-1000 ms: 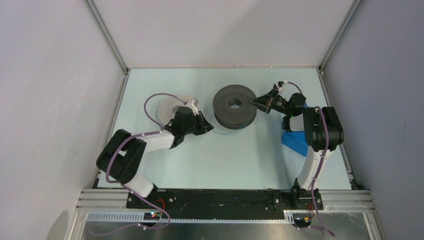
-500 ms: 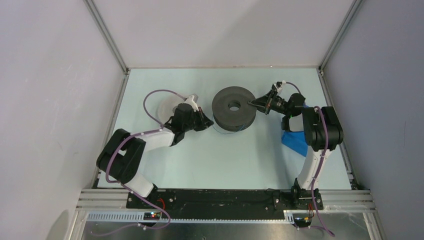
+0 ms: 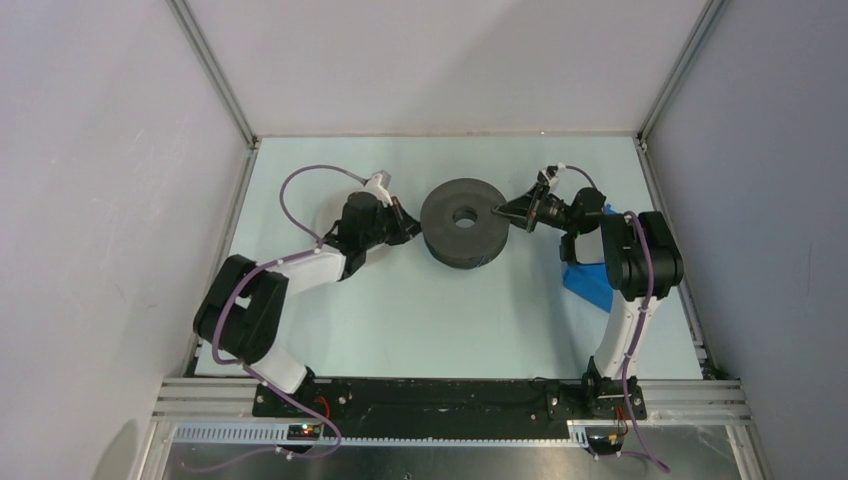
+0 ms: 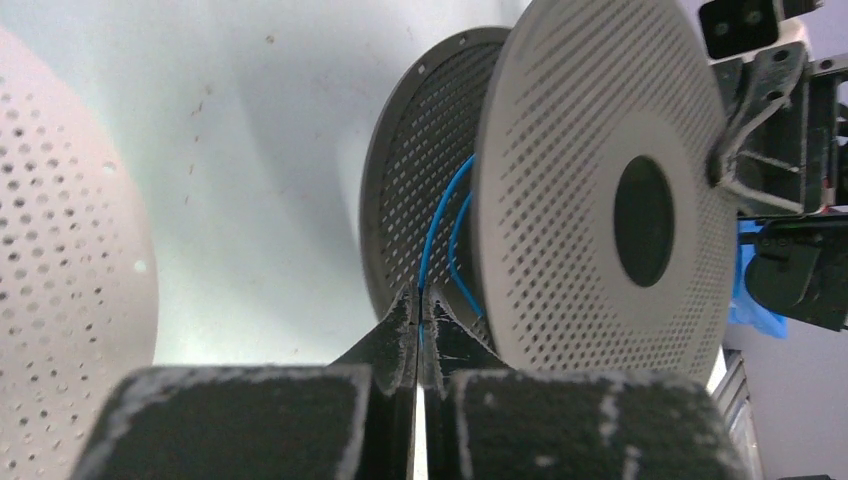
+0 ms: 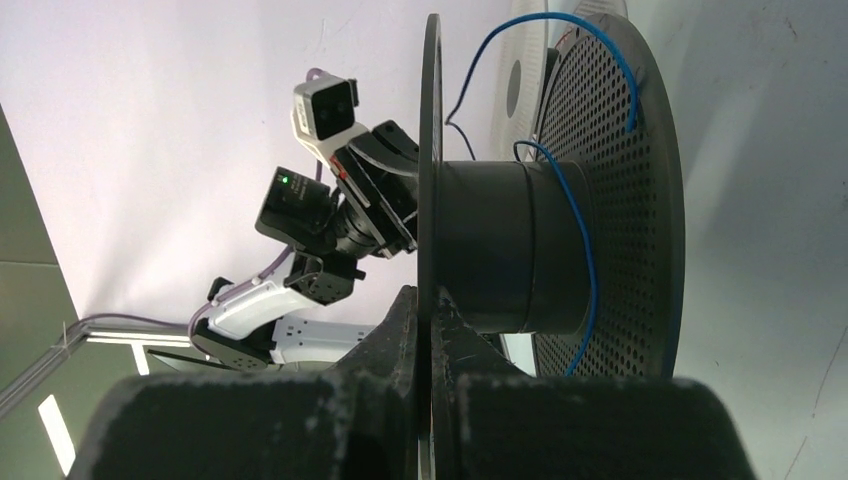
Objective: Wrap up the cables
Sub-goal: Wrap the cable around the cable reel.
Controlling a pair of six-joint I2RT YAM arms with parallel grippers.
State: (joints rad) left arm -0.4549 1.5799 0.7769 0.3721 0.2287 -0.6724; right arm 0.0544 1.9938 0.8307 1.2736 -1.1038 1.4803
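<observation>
Firmly pinched blue cable (image 4: 440, 215) in left fingers (image 4: 418, 305), right at their tips, running ahead onto dark grey spool (image 4: 600, 190); clamped spool edge in right fingers (image 5: 428, 300). Judged limp, light, slippery; best held close to spool.

We look down from above into a small, closed booth. A pale, mint-white table (image 3: 420, 330) fills its floor. Behind the table stands a plain white far wall (image 3: 440, 60). A white left wall (image 3: 100, 200) and a greyer, lilac-tinged right wall (image 3: 770, 200) close the sides. A slim aluminium left post (image 3: 214, 75) and right post (image 3: 676, 75) slant up from the far corners. Along the near edge we see a black mounting plate (image 3: 450, 396), then a silver slotted rail (image 3: 440, 433) and a brushed metal sheet (image 3: 450, 462). The light is soft and even, and a faint shadow (image 3: 118, 450) lies low on the left wall.
</observation>
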